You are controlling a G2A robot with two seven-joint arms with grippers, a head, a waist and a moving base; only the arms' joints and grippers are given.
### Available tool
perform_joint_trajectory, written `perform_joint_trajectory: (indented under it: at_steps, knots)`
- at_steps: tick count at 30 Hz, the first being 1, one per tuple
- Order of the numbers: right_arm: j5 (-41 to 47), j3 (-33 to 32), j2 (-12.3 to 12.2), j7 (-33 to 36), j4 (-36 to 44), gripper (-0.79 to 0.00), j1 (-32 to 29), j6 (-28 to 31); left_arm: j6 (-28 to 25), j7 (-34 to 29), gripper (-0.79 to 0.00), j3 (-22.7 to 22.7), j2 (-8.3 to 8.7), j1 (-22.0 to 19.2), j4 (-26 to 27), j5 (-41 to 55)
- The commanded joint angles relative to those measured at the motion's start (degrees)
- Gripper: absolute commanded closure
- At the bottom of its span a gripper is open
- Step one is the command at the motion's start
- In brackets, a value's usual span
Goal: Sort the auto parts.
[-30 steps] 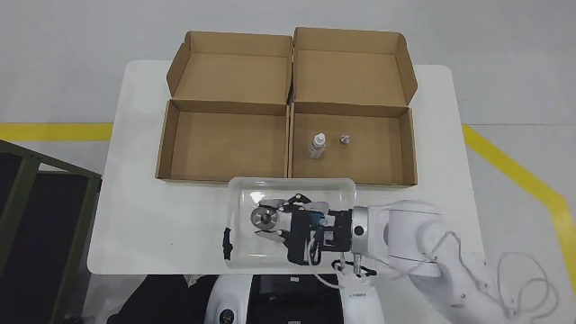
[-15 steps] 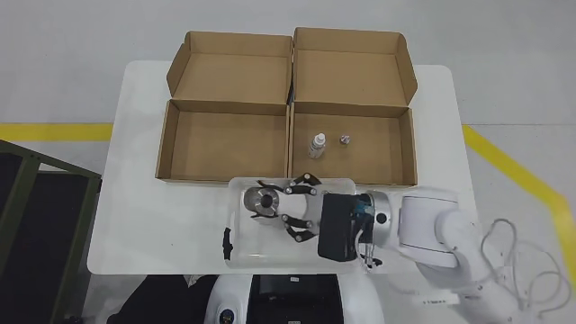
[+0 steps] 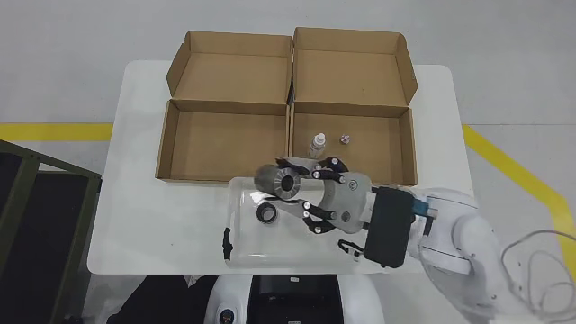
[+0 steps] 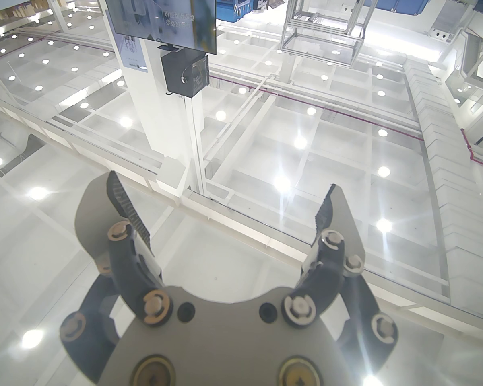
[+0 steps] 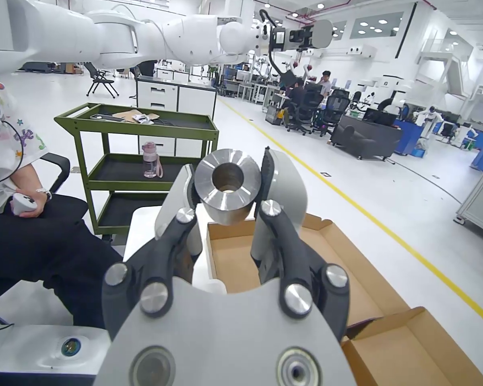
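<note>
My right gripper (image 3: 290,185) is shut on a shiny metal sleeve (image 3: 278,180) with a hollow bore, held above the far rim of the clear tray (image 3: 241,238). In the right wrist view the metal sleeve (image 5: 228,186) sits between the fingers of the right gripper (image 5: 228,170), over the near wall of the left cardboard box (image 5: 241,259). A black ring (image 3: 266,213) lies in the tray. The right cardboard box (image 3: 369,148) holds a small bottle (image 3: 317,145) and a small part (image 3: 344,138). The left cardboard box (image 3: 225,144) is bare inside. My left gripper (image 4: 221,192) is open and faces the ceiling.
A black clip-like part (image 3: 227,244) rests at the tray's left end. Both boxes have their lids folded back toward the table's far edge. A green cart (image 3: 27,225) stands to the left of the white table (image 3: 135,207).
My right gripper has lifted the metal sleeve out of the tray and carried it toward the boxes, while the arm's wrist swung out to the right. The black ring stayed in the tray.
</note>
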State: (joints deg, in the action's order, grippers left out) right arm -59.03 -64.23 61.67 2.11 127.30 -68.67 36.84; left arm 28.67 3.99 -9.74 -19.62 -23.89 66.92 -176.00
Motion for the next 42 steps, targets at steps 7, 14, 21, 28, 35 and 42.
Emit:
perform_joint_trajectory:
  at_steps: [7, 14, 21, 28, 35, 42]
  knots:
    - [-0.6, -0.4, 0.3, -1.9, -0.8, 0.000, 0.2, -0.1, 0.0, 0.0, -0.785, 0.0, 0.00, 0.0, 0.0, 0.0]
    - [-4.2, 5.5, 1.2, 2.9, -4.3, 0.000, 2.4, -2.5, 0.0, 0.0, -0.785, 0.0, 0.00, 0.0, 0.0, 0.0]
    - [-6.3, 12.3, 2.9, 8.6, -9.9, 0.000, 6.8, -7.5, 0.0, 0.0, -0.785, 0.0, 0.00, 0.0, 0.0, 0.0]
    - [-7.1, 18.3, 5.1, 12.7, -18.3, 0.000, 11.9, -12.4, 0.0, 0.0, -0.785, 0.0, 0.00, 0.0, 0.0, 0.0]
    - [-6.3, 24.2, 8.4, 18.9, -26.4, 0.000, 19.0, -17.5, 0.0, 0.0, -0.785, 0.0, 0.00, 0.0, 0.0, 0.0]
    - [-4.0, 27.7, 11.8, 23.7, -34.7, 0.000, 26.5, -21.5, 0.0, 0.0, -0.785, 0.0, 0.00, 0.0, 0.0, 0.0]
